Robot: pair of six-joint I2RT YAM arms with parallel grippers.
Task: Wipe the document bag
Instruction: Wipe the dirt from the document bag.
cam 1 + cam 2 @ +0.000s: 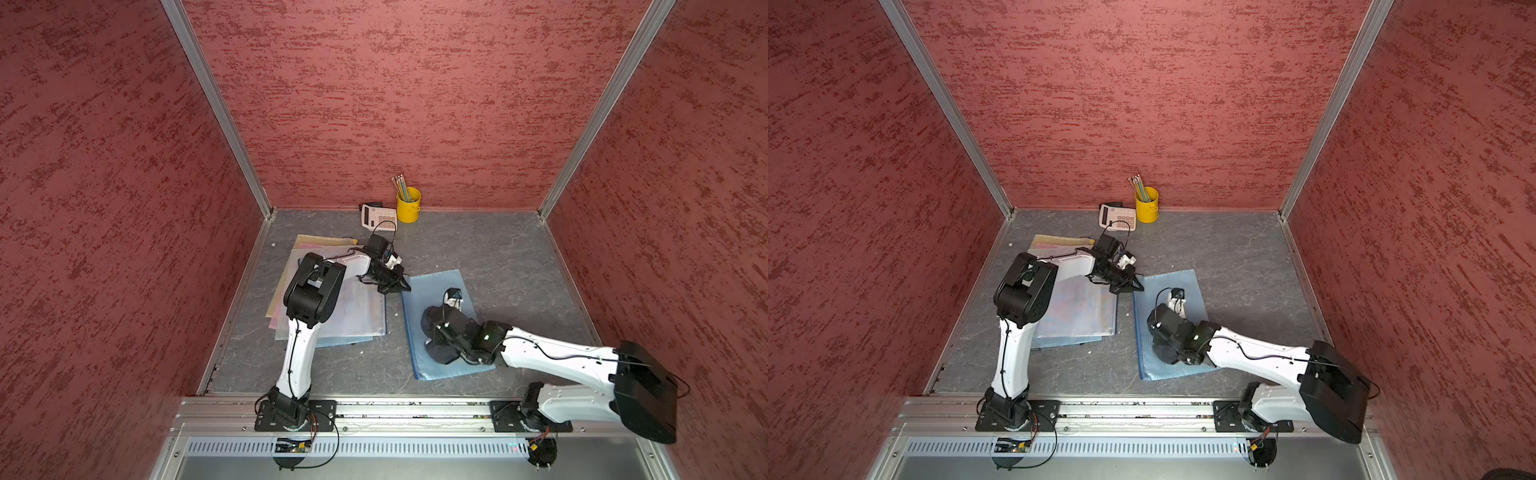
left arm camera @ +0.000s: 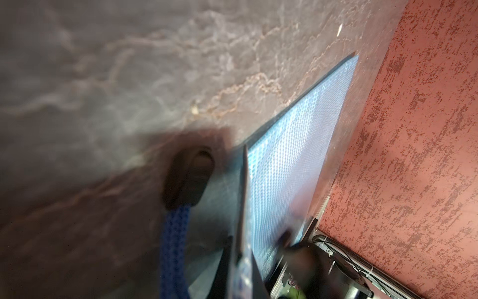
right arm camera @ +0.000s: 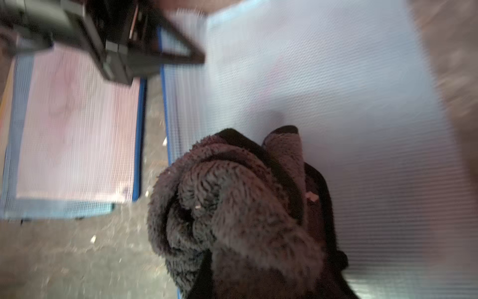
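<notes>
A blue mesh document bag (image 1: 436, 286) (image 1: 1187, 286) lies flat on the grey table, right of centre. My left gripper (image 1: 402, 286) (image 1: 1136, 286) is at its far left corner, shut on the bag's edge (image 2: 289, 160); a dark zipper pull (image 2: 190, 176) on a blue cord lies beside it. My right gripper (image 1: 440, 332) (image 1: 1163, 332) is shut on a dark grey fluffy cloth (image 3: 232, 207) that rests on the bag's near half (image 3: 349, 103). The cloth wraps the right fingers and hides them.
A stack of other pale document bags (image 1: 357, 307) lies left of the blue one, under my left arm. A white calculator (image 1: 377, 217) and a yellow cup of pencils (image 1: 408, 205) stand at the back wall. Red walls close three sides.
</notes>
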